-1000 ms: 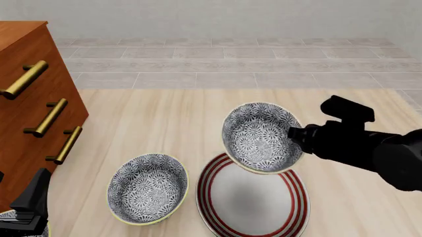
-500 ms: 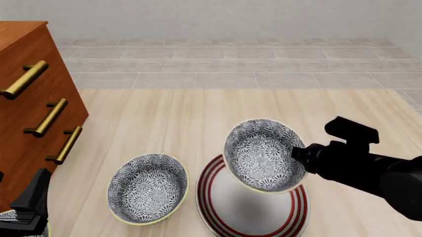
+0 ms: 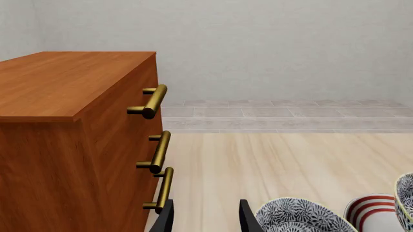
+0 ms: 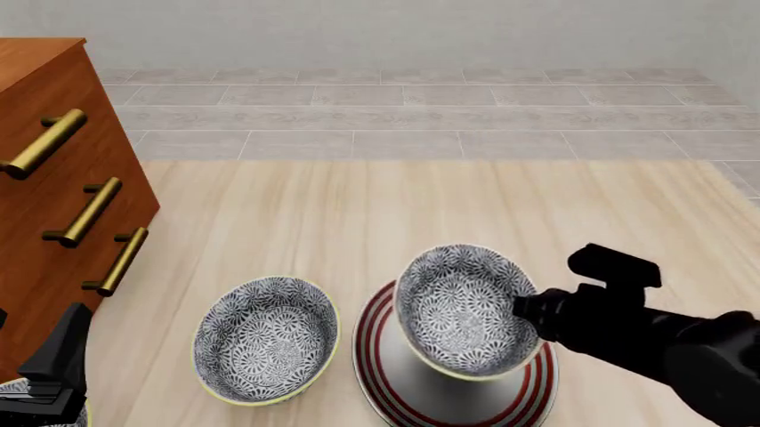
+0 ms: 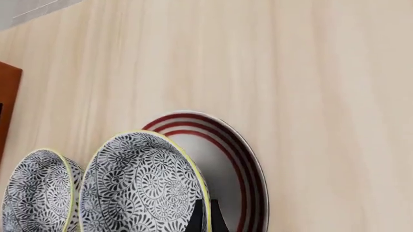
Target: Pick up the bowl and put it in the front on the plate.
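Observation:
My right gripper (image 4: 524, 309) is shut on the right rim of the bowl (image 4: 461, 305), a deep one with a blue-grey floral pattern. The bowl hangs tilted, low over the white red-ringed plate (image 4: 374, 356); I cannot tell whether it touches. In the right wrist view the bowl (image 5: 145, 186) fills the foreground, a finger (image 5: 202, 218) clamps its rim, and the plate (image 5: 240, 164) lies behind. My left gripper (image 4: 53, 369) rests at the front left, and the left wrist view shows that gripper (image 3: 206, 222) open and empty.
A look-alike bowl (image 4: 267, 338) stands on the table just left of the plate and appears as a bowl (image 3: 300, 217) in the left wrist view. A wooden dresser (image 4: 60, 205) with brass handles (image 3: 154, 152) stands along the left edge.
The right gripper has come down and toward the front with the bowl, from above the plate's far edge to low over its middle. The left arm has not moved.

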Robot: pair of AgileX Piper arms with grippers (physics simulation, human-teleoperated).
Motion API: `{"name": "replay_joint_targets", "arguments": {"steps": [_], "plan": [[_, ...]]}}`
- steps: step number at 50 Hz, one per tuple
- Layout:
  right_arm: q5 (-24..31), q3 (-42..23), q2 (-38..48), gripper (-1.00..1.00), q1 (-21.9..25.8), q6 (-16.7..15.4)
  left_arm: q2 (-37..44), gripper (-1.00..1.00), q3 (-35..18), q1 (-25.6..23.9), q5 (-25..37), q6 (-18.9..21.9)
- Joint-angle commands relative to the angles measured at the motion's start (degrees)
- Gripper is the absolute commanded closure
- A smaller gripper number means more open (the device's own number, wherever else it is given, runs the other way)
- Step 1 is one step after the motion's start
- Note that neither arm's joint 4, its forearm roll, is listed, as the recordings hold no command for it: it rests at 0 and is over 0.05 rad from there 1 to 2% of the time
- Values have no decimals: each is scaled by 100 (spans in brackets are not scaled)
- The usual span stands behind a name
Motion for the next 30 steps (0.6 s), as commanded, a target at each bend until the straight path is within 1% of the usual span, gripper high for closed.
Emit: {"name": "replay_joint_targets", "arguments": {"steps": [1, 12, 30], "plan": [[-370, 83, 303, 100, 55, 40, 0, -100, 0, 0, 0, 0], [-584, 67, 589, 100, 103, 67, 0, -100, 0, 0, 0, 0], [-721, 210, 661, 100, 102, 77, 0, -100, 0, 0, 0, 0]]}}
